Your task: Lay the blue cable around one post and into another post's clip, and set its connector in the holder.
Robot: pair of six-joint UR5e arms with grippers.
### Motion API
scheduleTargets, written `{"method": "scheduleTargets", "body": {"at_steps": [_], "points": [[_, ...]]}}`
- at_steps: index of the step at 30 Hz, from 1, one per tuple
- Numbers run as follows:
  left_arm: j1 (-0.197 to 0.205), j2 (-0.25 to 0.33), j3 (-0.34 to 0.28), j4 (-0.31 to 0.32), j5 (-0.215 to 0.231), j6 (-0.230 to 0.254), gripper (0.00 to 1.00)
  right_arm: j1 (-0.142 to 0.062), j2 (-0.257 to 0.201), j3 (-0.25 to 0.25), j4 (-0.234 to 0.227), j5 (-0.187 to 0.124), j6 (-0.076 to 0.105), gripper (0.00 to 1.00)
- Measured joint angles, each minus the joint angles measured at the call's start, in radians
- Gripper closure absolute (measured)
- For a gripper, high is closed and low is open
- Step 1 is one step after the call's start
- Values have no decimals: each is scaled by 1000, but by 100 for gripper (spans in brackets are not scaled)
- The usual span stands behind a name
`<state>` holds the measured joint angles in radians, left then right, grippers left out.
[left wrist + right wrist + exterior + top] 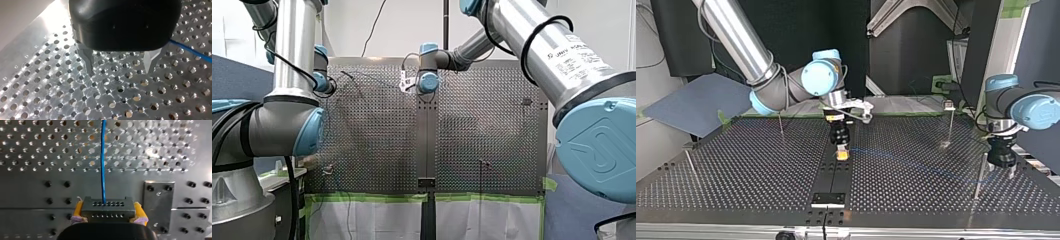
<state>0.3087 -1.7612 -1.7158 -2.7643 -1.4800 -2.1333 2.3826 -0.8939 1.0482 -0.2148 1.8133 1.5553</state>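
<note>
My right gripper is shut, its yellow pads clamping the black multi-hole connector. The blue cable runs straight out of the connector across the perforated plate. In the top view this gripper hangs low over the dark centre strip, and the cable trails faintly toward the right. My left gripper is open just above the plate with nothing between its metal fingers; the cable lies beside it. In the top view it stands next to a thin post.
Further thin posts rise from the plate: one with a clip on top, one behind the centre, one at the top view's left. A small black fixture sits on the centre strip near the front edge. A bolted plate lies beside the connector.
</note>
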Motion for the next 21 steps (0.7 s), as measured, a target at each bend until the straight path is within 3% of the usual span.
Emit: {"method": "scheduleTargets", "body": {"at_steps": [6,21], "points": [[-5,0,0,-1,-14,-1,0,-9,0,52,-51,8,29,100],[-21,0,0,-5,9,-60,0,-48,0,193,-192,62,67,100]]}}
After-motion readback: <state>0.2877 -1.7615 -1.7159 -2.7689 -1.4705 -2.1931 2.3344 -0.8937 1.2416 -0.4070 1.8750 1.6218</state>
